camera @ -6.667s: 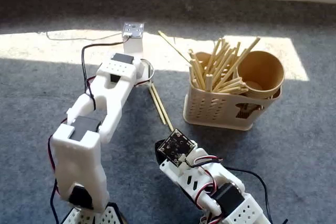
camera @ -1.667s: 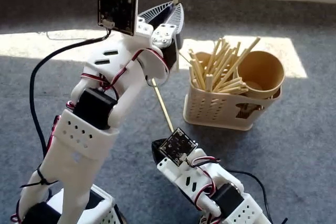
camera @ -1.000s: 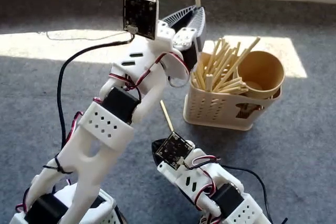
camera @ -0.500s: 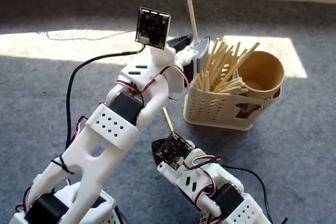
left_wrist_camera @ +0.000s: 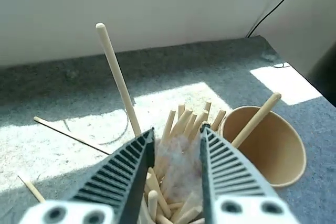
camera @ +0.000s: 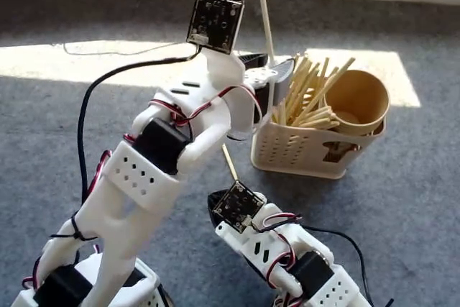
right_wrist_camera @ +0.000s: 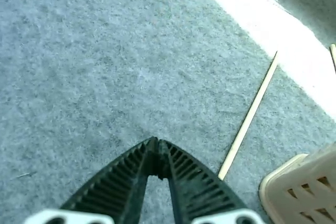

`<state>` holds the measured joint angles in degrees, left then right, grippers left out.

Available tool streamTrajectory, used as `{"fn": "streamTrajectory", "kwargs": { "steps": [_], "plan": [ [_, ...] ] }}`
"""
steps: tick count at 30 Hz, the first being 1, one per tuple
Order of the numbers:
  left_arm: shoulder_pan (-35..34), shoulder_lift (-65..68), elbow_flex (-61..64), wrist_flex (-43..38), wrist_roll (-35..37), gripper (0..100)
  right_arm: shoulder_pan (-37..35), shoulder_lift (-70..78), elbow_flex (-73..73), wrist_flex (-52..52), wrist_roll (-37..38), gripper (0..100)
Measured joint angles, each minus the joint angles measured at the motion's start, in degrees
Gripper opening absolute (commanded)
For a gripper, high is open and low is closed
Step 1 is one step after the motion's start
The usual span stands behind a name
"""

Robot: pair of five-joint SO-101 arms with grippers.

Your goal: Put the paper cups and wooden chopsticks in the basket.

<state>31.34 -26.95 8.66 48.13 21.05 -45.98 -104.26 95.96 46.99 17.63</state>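
A cream basket [camera: 295, 152] holds a bundle of wooden chopsticks [camera: 305, 95] and a brown paper cup [camera: 357, 98]. My left gripper [camera: 277, 80] hangs over the basket's left end. Its jaws [left_wrist_camera: 176, 135] are open above the bundled chopsticks [left_wrist_camera: 181, 121], with the paper cup [left_wrist_camera: 268, 145] beside them. One chopstick [camera: 266, 26] stands nearly upright along one finger [left_wrist_camera: 126, 177], its lower end hidden behind it. Another chopstick [camera: 230, 162] lies on the carpet left of the basket. My right gripper [right_wrist_camera: 157, 153] is shut and empty, low over the carpet near that chopstick [right_wrist_camera: 249, 116].
Grey carpet [camera: 402, 199] with a sunlit band behind the basket. A thin stick [left_wrist_camera: 68, 136] and a short stick end [left_wrist_camera: 31, 187] lie in the sunlit area. A basket corner [right_wrist_camera: 304, 187] is close to my right gripper. A wall runs along the back.
My left arm lifted a chopstick off the carpet and swung it right over the basket. In the last half second it rose slightly higher. The right arm has not moved.
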Motion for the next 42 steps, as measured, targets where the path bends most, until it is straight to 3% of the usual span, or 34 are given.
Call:
{"fn": "streamTrajectory", "kwargs": {
  "steps": [3,9,15,24,31,39,42],
  "plan": [
    [0.3,-3.7,-0.1,1.9,0.0,14,0.0,0.0,0.0,0.0,0.0,0.6],
    [-1.8,-9.6,-0.8,2.3,0.0,1,0.0,0.0,0.0,0.0,0.0,0.6],
    [-9.9,-10.0,1.8,2.3,0.0,2,0.2,0.0,0.0,0.0,0.0,0.6],
    [-19.9,-10.0,15.8,2.3,0.3,9,3.3,0.0,0.0,0.0,0.0,0.6],
    [-21.8,-10.0,25.9,-0.4,0.4,9,3.3,0.0,0.0,0.0,0.0,0.6],
    [-23.0,4.0,23.6,-1.5,0.4,9,5.1,0.0,0.0,0.0,0.0,0.6],
    [-23.1,12.9,18.1,-0.6,0.4,15,7.1,0.0,0.0,0.0,0.0,0.6]
  ]
}}
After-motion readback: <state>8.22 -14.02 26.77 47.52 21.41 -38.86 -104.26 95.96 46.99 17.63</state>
